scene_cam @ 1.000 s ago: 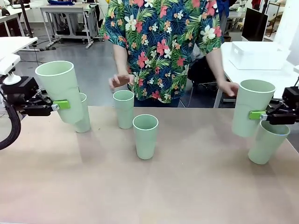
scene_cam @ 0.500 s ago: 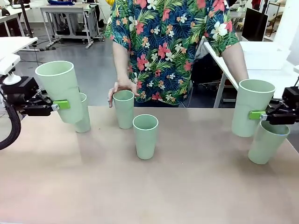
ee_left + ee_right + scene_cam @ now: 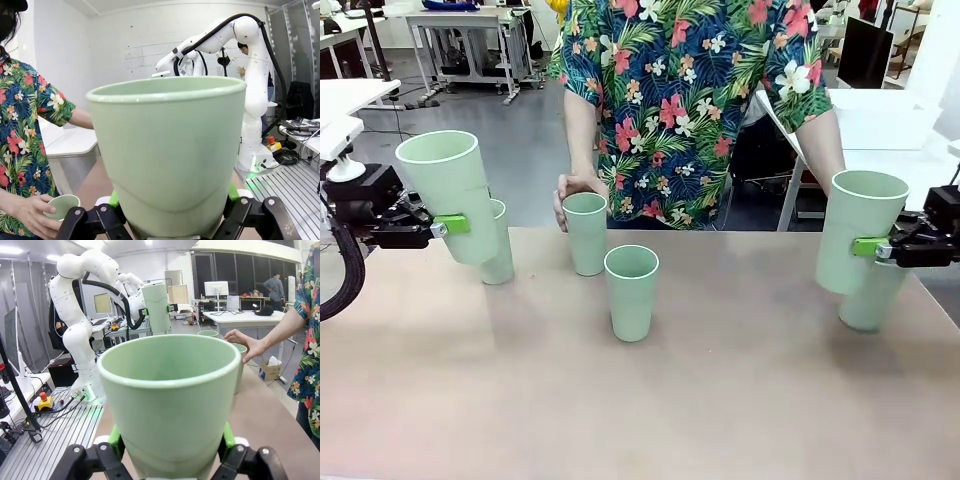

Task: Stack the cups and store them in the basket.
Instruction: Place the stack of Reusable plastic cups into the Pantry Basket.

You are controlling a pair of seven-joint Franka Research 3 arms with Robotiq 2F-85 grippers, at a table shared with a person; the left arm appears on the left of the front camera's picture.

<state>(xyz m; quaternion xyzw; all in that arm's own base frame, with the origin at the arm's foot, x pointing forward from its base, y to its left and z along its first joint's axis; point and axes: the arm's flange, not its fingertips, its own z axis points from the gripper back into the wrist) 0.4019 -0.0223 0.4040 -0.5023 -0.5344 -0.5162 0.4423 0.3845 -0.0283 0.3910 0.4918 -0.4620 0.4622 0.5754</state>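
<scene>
Step in hand: stacking, by my reading; both arms carried a tumbler and none was in the bin yet.
Left gripper (image 3: 455, 225): clenched on a tall, tapered, pale mint-green plastic tumbler (image 3: 448, 190), held off the brown table (image 3: 720, 400) and leaning slightly.
Left table tumbler (image 3: 501, 250): upright just behind the held one, partly hidden by it.
Right gripper (image 3: 866, 247): clamped on a second mint-green tumbler (image 3: 858, 220), raised.
Right table tumbler (image 3: 870, 300): directly beneath and behind the raised one, its rim hidden; whether the two had begun to nest could not be told.
Person's hand (image 3: 572, 190): at the rim of the far tumbler (image 3: 585, 235).
Centre tumbler (image 3: 631, 290): upright and alone, apart from every hand and gripper.
White rectangular plastic basket (image 3: 890, 120): on the side table (image 3: 930, 170) beyond the right arm, well apart from the tumblers.
Next move: probably each held tumbler lined up mouth-up over its neighbour and lowered straight in before letting go.
</scene>
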